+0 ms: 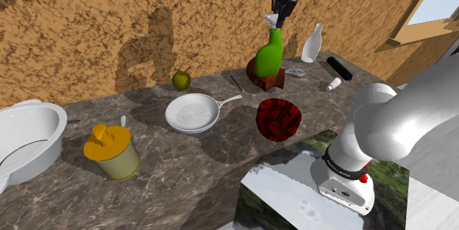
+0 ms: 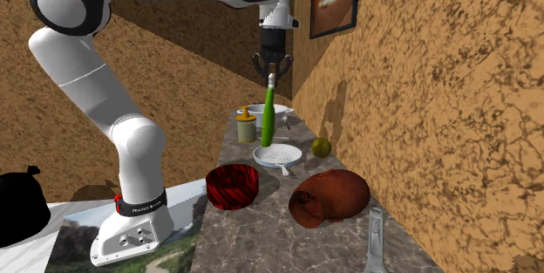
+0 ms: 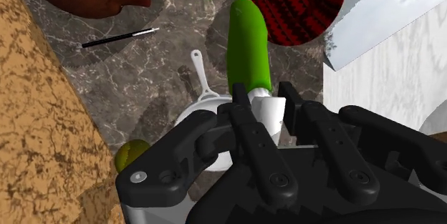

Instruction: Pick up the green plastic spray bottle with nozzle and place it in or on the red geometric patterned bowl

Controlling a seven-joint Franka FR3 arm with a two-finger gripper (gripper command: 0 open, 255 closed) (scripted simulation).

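Fingers [image 3: 251, 126] of the gripper [image 3: 265, 101] are clamped on the white nozzle [image 3: 266, 109] of the green spray bottle [image 3: 248, 44]. Nothing else supports the bottle. Its body hangs below the hand, clear of the desk [image 1: 221, 155] by the look of the second exterior view, and leans a little off vertical.

Position: the bottle [image 1: 268, 56] is up in the air, in front of the brown lump [image 1: 266, 80] in the shoulder view. The red patterned bowl [image 1: 279, 118] stands on the desk nearer the stand. In the wrist view the bottle's base sits just beside the bowl's rim, not over its middle. Judged stage: carry in progress, drop-off not yet done.

Risks:
- The grip is high and narrow, on the nozzle only. A quick sideways move could set the long body swinging, or the nozzle could twist or slip out between the fingers.
- A swinging base could clip the bowl's rim on the way down and shove or tip the bowl.
- The bottle is tall against a shallow bowl. Released upright, it will likely topple and could roll out towards the white pan [image 1: 193, 112] or off the desk edge.
- Releasing short of the bowl's middle lands it on the rim.
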